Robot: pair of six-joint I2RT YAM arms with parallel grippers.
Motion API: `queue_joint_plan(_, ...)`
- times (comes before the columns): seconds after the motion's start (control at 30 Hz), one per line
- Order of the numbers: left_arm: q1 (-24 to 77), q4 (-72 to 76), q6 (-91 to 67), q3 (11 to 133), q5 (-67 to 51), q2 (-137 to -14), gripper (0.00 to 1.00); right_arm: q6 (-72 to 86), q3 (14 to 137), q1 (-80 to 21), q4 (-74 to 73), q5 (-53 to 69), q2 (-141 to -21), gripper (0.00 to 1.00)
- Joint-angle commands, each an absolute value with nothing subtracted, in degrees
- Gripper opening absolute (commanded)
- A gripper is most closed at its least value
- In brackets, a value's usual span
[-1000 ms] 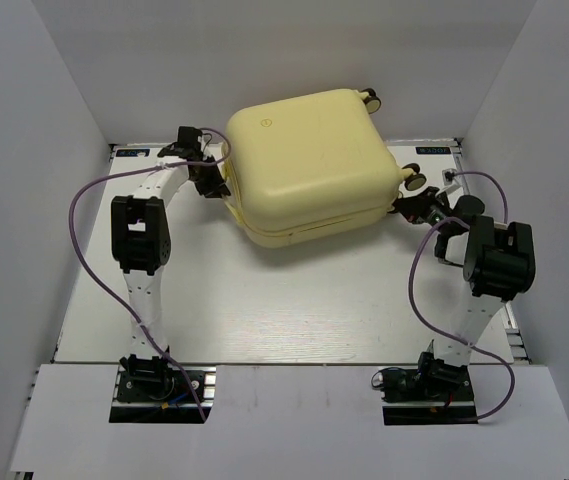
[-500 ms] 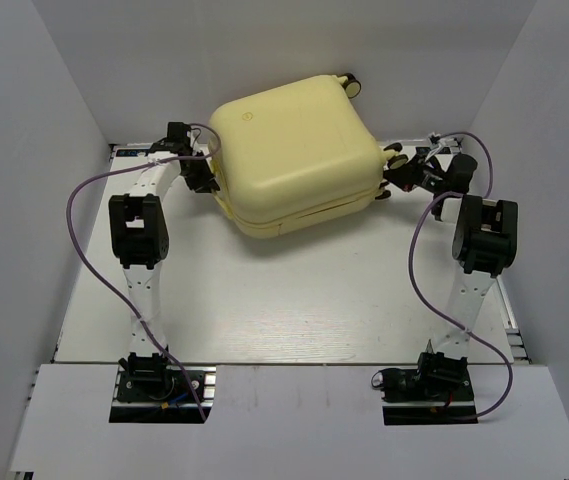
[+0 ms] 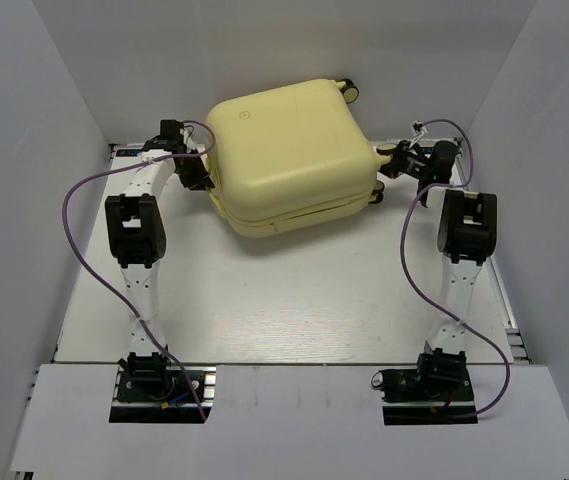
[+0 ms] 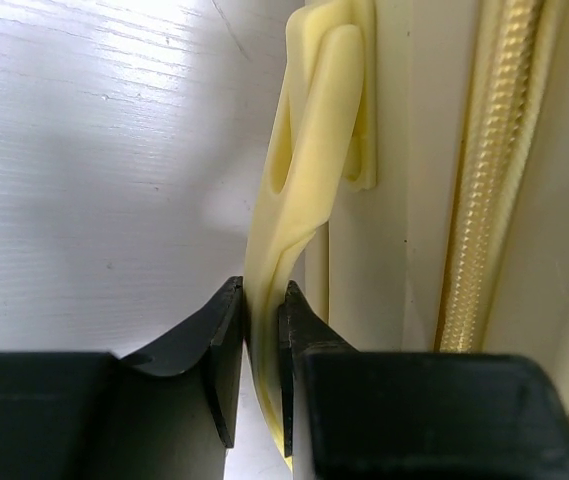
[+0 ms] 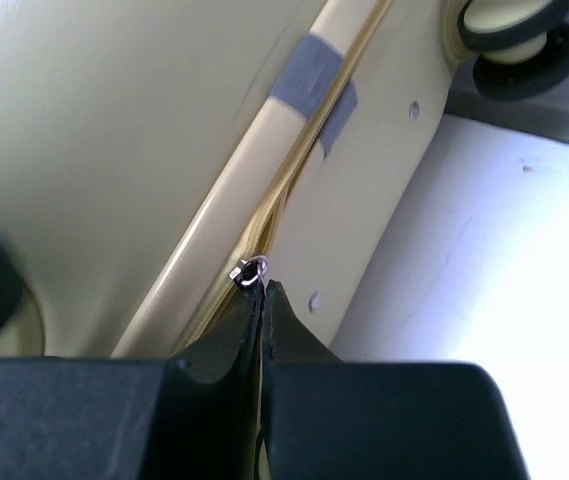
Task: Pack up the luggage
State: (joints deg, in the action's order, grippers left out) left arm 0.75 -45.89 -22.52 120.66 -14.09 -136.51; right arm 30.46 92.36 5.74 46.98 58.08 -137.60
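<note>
Top external view: the luggage (image 3: 289, 160) lies closed at the 12 o'clock end of the table (image 3: 294, 300), close to the back wall. Its broad pale yellow shell faces up and the whole case is turned slightly, so one corner points toward 1 o'clock. A cream wheel (image 3: 350, 89) shows at that 1 o'clock corner and another wheel (image 3: 388, 152) at about 3 o'clock on the case. The seam between the two shells runs along the side facing me.

From the left wrist I see the case's soft yellow handle (image 4: 309, 150) pulled away from the shell, with the zipper (image 4: 484, 170) running beside it at 3 o'clock. My left tool (image 4: 261, 310) is closed narrowly on the lower end of that handle, one black finger on each side and both touching it. In the top view that left tool (image 3: 200, 172) sits against the 9 o'clock side of the case.

From the right wrist I see the zipper line running up toward 1 o'clock, crossed by a patch of grey tape (image 5: 314, 85), with a wheel at the 1 o'clock corner of the view. My right tool (image 5: 262, 295) has its fingers pressed fully together. A small metal zipper pull (image 5: 249, 272) sits right at the fingertips and touches them. I cannot tell whether its tab is pinched between them. In the top view the right tool (image 3: 396, 165) is at the 3 o'clock side of the case, just beside the wheel there.

Purple cables (image 3: 72, 235) loop out from both arms over the table.
</note>
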Motion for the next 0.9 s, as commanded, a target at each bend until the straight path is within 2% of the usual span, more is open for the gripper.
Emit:
queue_joint_plan(0.0, -7.8, -47.4, -20.0, 120.2, -1.3, -138.4, 0.00, 31.3, 100.0, 7.2, 49.6, 43.0, -139.4, 0.00)
queue_joint_plan(0.07, -7.8, -47.3, -19.2, 120.9, -1.7, -139.0, 0.00, 24.9, 101.7, 5.7, 46.6, 41.9, -139.7, 0.00)
queue_joint_plan(0.2, -7.8, -47.0, -19.1, 122.5, -6.2, -139.7, 0.00, 22.1, 107.5, 3.7, 42.5, 36.8, -143.7, 0.00)
queue_joint_plan(0.27, -7.7, -47.1, -19.5, 123.9, -7.5, -140.5, 0.00, 22.2, 115.6, 2.0, 41.4, 33.5, -147.4, 0.00)
queue_joint_plan(0.3, -7.3, -47.1, -19.3, 124.2, -8.8, -140.7, 0.00, 22.1, 118.4, 1.6, 39.6, 33.4, -151.8, 0.00)
queue_joint_plan(0.33, -6.9, -47.0, -19.3, 124.9, -8.7, -140.8, 0.00, 22.1, 126.2, 0.1, 38.1, 33.9, -153.1, 0.00)
queue_joint_plan(0.43, -5.6, -46.8, -18.4, 126.5, -7.6, -141.3, 0.00, 19.8, 127.4, -2.9, 37.5, 36.2, -153.6, 0.00)
queue_joint_plan(0.53, -4.1, -46.3, -18.7, 128.6, -8.6, -142.3, 0.00, 17.5, 112.0, -5.0, 44.3, 38.6, -144.2, 0.00)
queue_joint_plan(0.6, -2.5, -45.6, -18.3, 129.4, -9.0, -142.5, 0.00, 14.6, 95.4, -6.5, 47.6, 38.5, -136.3, 0.00)
queue_joint_plan(0.67, -0.6, -45.0, -17.8, 130.8, -8.9, -142.8, 0.00, 9.2, 88.1, -8.3, 47.8, 39.5, -126.3, 0.00)
queue_joint_plan(0.7, -0.3, -44.7, -17.4, 131.2, -9.1, -143.2, 0.00, 7.9, 79.5, -9.6, 47.7, 40.4, -124.1, 0.00)
queue_joint_plan(0.87, 4.3, -45.3, -14.6, 133.7, -11.5, -143.4, 0.00, 0.6, 62.8, -14.1, 46.1, 39.2, -108.4, 0.00)
